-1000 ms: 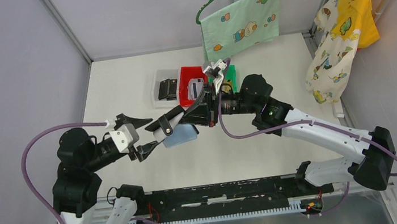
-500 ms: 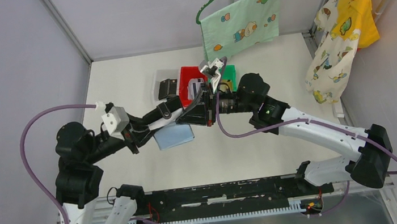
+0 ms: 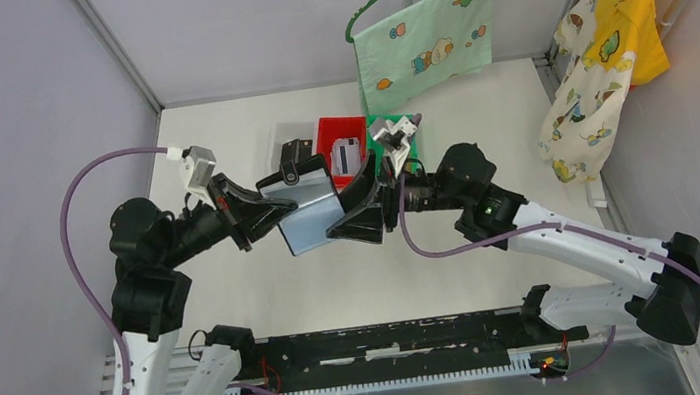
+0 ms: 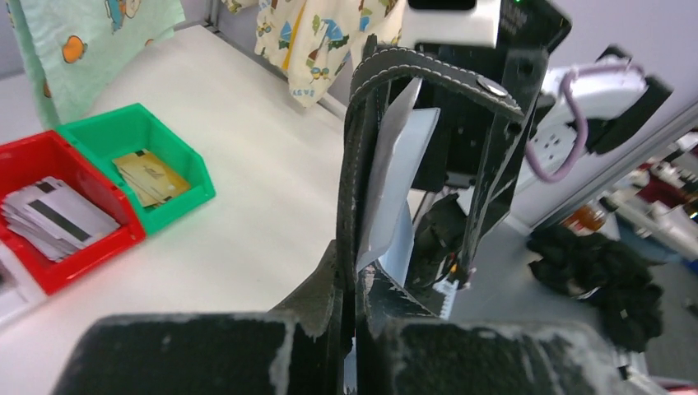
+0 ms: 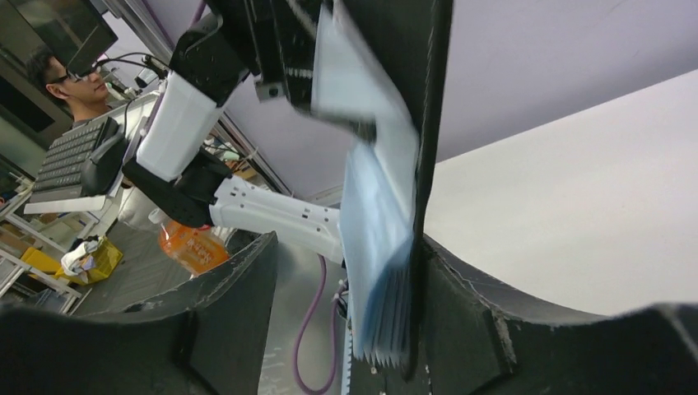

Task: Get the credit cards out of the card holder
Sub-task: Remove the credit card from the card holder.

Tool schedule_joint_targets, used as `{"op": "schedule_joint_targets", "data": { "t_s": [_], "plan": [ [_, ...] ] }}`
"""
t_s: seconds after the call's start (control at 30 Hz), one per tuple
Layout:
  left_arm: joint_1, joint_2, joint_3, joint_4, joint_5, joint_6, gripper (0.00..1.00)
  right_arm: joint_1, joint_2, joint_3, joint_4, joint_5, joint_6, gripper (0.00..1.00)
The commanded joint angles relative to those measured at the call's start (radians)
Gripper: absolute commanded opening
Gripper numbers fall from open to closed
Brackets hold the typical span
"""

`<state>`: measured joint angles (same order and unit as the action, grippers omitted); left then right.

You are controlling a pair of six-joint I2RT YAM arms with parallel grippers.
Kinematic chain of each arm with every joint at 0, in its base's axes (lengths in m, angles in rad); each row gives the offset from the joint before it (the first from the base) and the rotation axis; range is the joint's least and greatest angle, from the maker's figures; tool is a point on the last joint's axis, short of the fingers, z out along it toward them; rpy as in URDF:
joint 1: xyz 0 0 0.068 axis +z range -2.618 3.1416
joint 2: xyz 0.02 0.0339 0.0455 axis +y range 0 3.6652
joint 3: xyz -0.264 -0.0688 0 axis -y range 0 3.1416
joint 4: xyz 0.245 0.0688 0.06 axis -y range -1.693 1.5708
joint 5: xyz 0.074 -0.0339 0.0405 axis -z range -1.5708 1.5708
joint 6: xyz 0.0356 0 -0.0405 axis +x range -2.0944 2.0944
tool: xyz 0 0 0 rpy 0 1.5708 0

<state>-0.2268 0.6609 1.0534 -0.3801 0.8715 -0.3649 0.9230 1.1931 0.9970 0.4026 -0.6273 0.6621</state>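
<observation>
Card extraction in hand: left pincer (image 3: 267,213) clenches the card holder (image 3: 306,213); right pincer (image 3: 340,216), released, straddles its opposite edge and must pinch one credit card (image 4: 393,169) alone.

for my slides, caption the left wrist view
Left jaws clamp the black leather card holder upright, whitish plastic sleeves showing

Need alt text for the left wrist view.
The left gripper pinches the lower edge of the black card holder, upright with its whitish plastic sleeves showing. Behind, on the white table, a red bin holds greyish cards, a green bin tan-gold cards.
</observation>
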Motion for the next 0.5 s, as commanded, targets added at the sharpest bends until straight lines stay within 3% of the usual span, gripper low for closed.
{"op": "schedule_joint_targets", "data": {
  "t_s": [0.0,0.3,0.47],
  "plan": [
    [-0.002,0.019,0.029,0.161,-0.023,-0.251,0.02,-0.007,-0.088,-0.092,0.067,-0.016,-0.033,0.64],
    [-0.001,0.033,0.047,0.202,-0.007,-0.342,0.02,-0.012,-0.151,-0.168,0.125,-0.039,-0.029,0.56],
    [-0.002,0.035,0.049,0.202,0.002,-0.358,0.02,-0.013,-0.169,-0.153,0.103,0.005,-0.064,0.42]
  ]
}}
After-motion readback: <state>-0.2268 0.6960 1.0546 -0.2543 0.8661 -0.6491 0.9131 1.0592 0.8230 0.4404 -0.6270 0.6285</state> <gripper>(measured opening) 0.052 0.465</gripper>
